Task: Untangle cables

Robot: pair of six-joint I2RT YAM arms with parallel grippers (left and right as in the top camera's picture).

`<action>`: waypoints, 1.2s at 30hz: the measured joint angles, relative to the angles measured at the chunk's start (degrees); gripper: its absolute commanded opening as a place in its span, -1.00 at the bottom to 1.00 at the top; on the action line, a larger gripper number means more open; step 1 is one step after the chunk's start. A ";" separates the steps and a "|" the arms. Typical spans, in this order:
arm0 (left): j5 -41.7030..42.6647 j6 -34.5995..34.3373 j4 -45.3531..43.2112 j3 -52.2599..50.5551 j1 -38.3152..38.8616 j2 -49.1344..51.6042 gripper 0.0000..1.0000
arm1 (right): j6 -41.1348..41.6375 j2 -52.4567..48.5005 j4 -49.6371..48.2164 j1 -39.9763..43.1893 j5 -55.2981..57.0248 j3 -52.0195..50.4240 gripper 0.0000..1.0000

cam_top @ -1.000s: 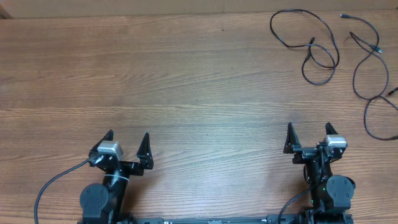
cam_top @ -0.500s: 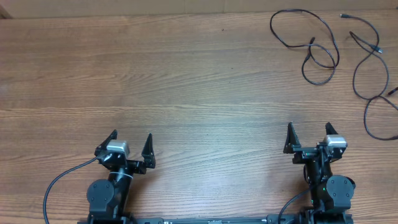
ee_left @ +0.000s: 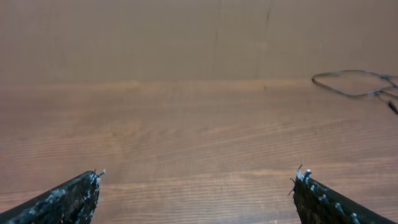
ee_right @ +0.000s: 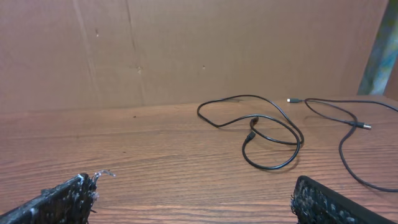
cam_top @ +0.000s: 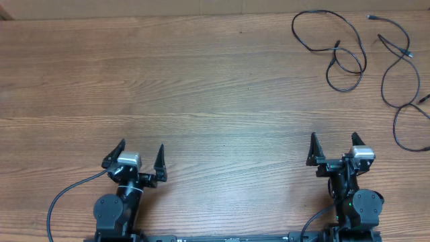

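A wide wooden table [cam_top: 201, 87] fills the overhead view, its grain running left to right. A plain brown wall [ee_right: 186, 50] rises behind its far edge.

Two black robot arms sit at the near edge, well apart. The left arm [cam_top: 111, 212] is near the left side and the right arm [cam_top: 356, 205] near the right. Both point toward the far edge.

The cables [cam_top: 293, 28] lie in the far right corner of the table, well apart from both arms and on the right arm's side. They show as thin black loose strands. One strand curls into loops that cross over themselves, with a small plug [cam_top: 337, 45] lying inside the loops. A second strand [cam_top: 383, 87] lies just to its right and winds toward the table's right edge, where it leaves the picture.

The left gripper [cam_top: 141, 144] has its two fingers spread wide over bare wood. The right gripper [cam_top: 334, 136] is spread just as wide over bare wood. In the right wrist view the looped strand lies ahead of it, across open table.
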State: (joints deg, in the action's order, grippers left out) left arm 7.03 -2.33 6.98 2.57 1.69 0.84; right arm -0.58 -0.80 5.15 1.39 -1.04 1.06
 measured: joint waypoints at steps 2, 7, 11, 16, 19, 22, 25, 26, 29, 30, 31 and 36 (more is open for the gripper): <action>-0.22 0.04 -2.43 -0.81 -0.35 0.00 0.99 | -0.02 0.00 -0.02 0.02 -0.04 0.00 1.00; -0.61 0.07 -2.78 -1.79 -0.63 0.00 0.99 | -0.04 0.00 -0.02 0.02 0.00 0.00 1.00; -0.79 0.63 -2.80 -1.79 -0.63 0.00 0.99 | -0.04 0.00 -0.02 0.00 -0.02 0.00 1.00; -0.83 0.87 -2.80 -1.79 -0.63 0.00 0.99 | -0.04 0.00 0.00 0.02 -0.02 0.00 1.00; -0.83 0.87 -2.80 -1.79 -0.63 0.00 0.99 | -0.04 0.00 0.00 0.02 -0.02 0.00 1.00; -0.85 0.87 -2.80 -1.79 -0.63 0.00 0.99 | -0.04 0.00 -0.02 0.02 -0.02 0.00 1.00; -0.85 0.87 -2.80 -1.79 -0.63 0.00 0.99 | -0.02 0.00 -0.02 0.00 0.02 0.00 0.99; -0.85 0.87 -2.78 -1.79 -0.63 0.00 0.99 | -0.02 0.00 0.02 0.02 -0.02 0.00 0.99; -0.85 0.87 -2.80 -1.79 -0.63 0.00 0.99 | -0.04 0.00 0.00 0.00 -0.02 0.00 1.00; -0.85 0.87 -2.78 -1.79 -0.63 0.00 0.99 | -0.02 0.00 0.00 0.00 0.00 0.00 0.99; -0.83 0.87 -2.80 -1.79 -0.63 0.00 0.99 | 0.00 0.00 -0.02 0.00 -0.02 0.00 1.00; -0.85 0.87 -2.80 -1.79 -0.63 0.00 0.99 | -0.02 0.00 -0.02 0.00 -0.02 0.00 1.00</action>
State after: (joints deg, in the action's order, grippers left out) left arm 6.17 -1.45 4.19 0.78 1.06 0.84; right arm -0.60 -0.80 5.13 1.39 -1.06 1.06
